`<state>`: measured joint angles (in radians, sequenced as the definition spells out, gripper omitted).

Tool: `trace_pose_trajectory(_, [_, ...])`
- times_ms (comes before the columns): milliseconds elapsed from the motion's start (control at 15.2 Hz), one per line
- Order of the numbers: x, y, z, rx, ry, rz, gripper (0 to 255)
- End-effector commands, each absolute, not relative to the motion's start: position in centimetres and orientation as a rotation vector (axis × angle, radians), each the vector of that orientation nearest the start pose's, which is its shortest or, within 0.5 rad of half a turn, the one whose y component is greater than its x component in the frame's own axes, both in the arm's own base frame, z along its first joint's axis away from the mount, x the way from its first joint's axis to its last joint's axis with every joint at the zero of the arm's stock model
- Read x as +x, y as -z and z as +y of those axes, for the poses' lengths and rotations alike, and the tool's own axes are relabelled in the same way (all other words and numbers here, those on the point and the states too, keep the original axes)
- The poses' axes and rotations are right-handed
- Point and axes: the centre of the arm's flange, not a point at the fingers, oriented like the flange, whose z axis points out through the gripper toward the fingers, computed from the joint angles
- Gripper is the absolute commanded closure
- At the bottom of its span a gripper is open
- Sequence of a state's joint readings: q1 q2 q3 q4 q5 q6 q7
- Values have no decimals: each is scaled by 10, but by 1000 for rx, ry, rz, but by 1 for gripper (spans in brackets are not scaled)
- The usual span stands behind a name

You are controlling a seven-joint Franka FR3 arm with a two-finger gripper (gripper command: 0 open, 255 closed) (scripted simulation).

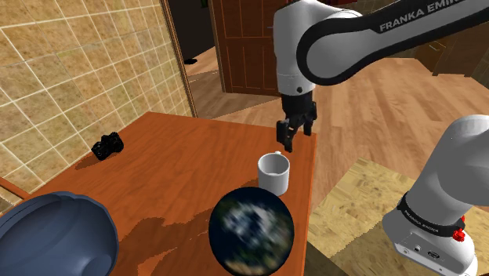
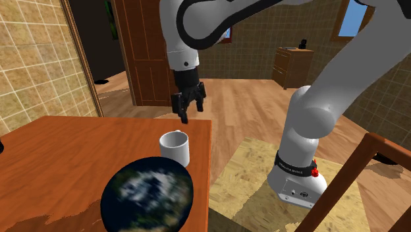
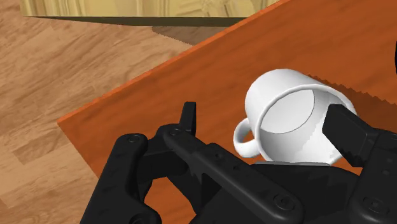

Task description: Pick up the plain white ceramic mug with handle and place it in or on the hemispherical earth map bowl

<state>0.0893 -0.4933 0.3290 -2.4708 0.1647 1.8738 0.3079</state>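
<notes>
Nothing's grasped yet: your gripper (image 1: 298, 135) hangs open and empty just above the white mug (image 1: 274, 172) at the shoulder view's centre, the earth-map bowl (image 1: 251, 230) untouched at bottom centre.

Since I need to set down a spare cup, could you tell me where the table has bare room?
The widest bare patch of the table lies between the small black object by the tiled wall and the white mug. The near edge is crowded: the mug close behind the earth-map bowl, a blue bowl at the shoulder view's lower left.
</notes>
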Motion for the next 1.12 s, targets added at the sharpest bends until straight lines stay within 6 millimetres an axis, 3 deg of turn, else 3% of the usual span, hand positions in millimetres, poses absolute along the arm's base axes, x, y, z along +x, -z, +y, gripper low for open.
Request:
trace_pose_trajectory(0, [354,-434,197,-3171,-164,17,0])
trace_pose_trajectory(528, [388,-386,275,-3149,-100,105,0])
trace_pose_trajectory(1056, [386,-346,275,-3149,-100,105,0])
